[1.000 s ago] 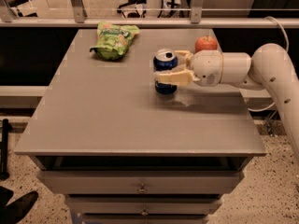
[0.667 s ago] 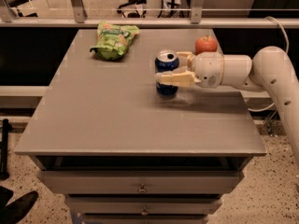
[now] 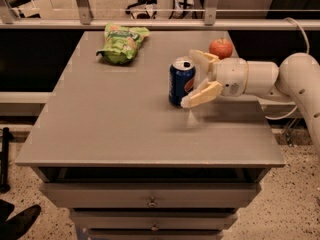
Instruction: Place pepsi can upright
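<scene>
The pepsi can (image 3: pixel 180 83) is dark blue with a silver top. It stands upright on the grey table (image 3: pixel 115 129), right of the middle. My gripper (image 3: pixel 190 79) reaches in from the right on a white arm and is open. Its beige fingers (image 3: pixel 204 94) are spread wide just right of the can, one behind it and one in front near its base. The can is only partly between them, and it stands on the table by itself.
A green crinkled snack bag (image 3: pixel 122 43) lies at the back left of the table. A red apple (image 3: pixel 221 48) sits at the back right, just behind my wrist. The table has drawers below its front edge. A rail runs behind the table.
The fingers were around the can before. Now they have spread apart and drawn back a little to the right. The can stays upright in the same spot.
</scene>
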{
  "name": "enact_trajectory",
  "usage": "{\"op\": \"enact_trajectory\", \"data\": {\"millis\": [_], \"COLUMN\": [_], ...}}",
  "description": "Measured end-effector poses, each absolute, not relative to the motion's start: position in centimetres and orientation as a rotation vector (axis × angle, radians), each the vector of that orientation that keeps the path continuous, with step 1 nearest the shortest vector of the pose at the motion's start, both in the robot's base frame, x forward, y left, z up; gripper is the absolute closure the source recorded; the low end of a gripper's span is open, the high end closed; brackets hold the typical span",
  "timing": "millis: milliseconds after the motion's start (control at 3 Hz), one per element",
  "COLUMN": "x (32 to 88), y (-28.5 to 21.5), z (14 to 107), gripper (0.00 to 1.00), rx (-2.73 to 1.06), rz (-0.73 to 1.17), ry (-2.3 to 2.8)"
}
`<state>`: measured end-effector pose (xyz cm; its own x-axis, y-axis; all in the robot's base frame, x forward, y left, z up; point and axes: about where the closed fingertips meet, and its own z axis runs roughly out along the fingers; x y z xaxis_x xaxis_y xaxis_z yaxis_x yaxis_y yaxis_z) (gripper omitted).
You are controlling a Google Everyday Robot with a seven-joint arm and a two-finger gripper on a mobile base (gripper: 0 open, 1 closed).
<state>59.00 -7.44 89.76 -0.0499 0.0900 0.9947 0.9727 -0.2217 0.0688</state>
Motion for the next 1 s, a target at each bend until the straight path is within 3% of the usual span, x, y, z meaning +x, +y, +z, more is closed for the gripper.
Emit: {"op": "enact_trajectory", "data": {"millis": [1000], "x": [52.9], "y": [-14.5], "z": [98.0], "gripper": [0.0], "rx": [-1.57], "rz": [-1.5], "ry": [-1.276]}}
